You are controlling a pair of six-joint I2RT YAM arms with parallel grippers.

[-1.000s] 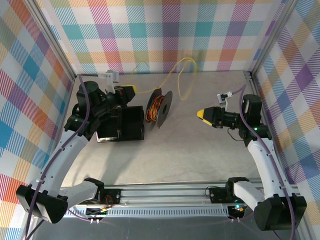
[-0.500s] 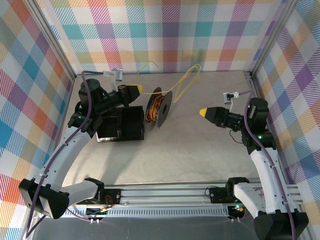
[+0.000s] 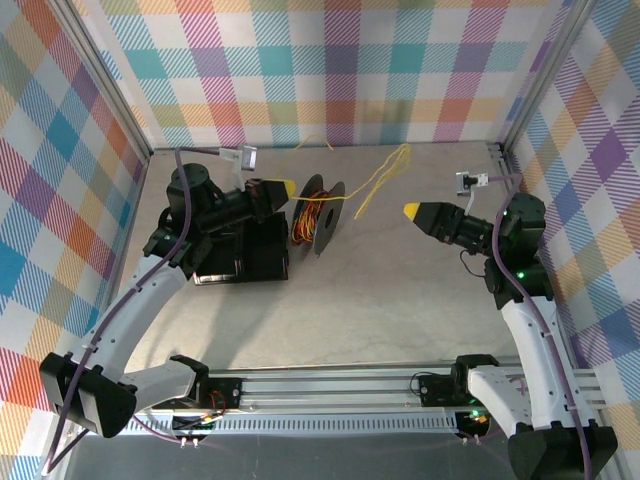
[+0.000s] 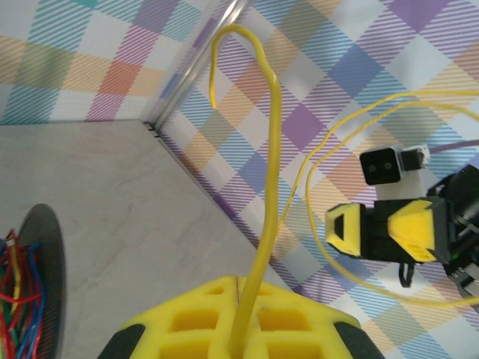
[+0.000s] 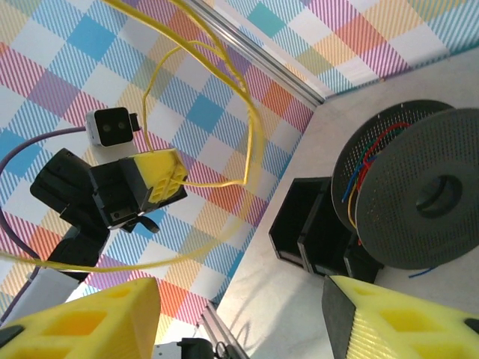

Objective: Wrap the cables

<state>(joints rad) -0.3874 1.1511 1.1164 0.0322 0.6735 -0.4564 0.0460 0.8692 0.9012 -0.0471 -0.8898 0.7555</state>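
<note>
While left gripper [image 4: 239, 303] pinches yellow cable [image 4: 268, 179], spool [image 3: 321, 216] upright

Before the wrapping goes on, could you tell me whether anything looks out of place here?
Yes: the yellow cable, pinched in the shut left gripper, trails in loose loops through the air toward the open right gripper instead of lying wound on the spool, which stands on edge beside a black box.
</note>
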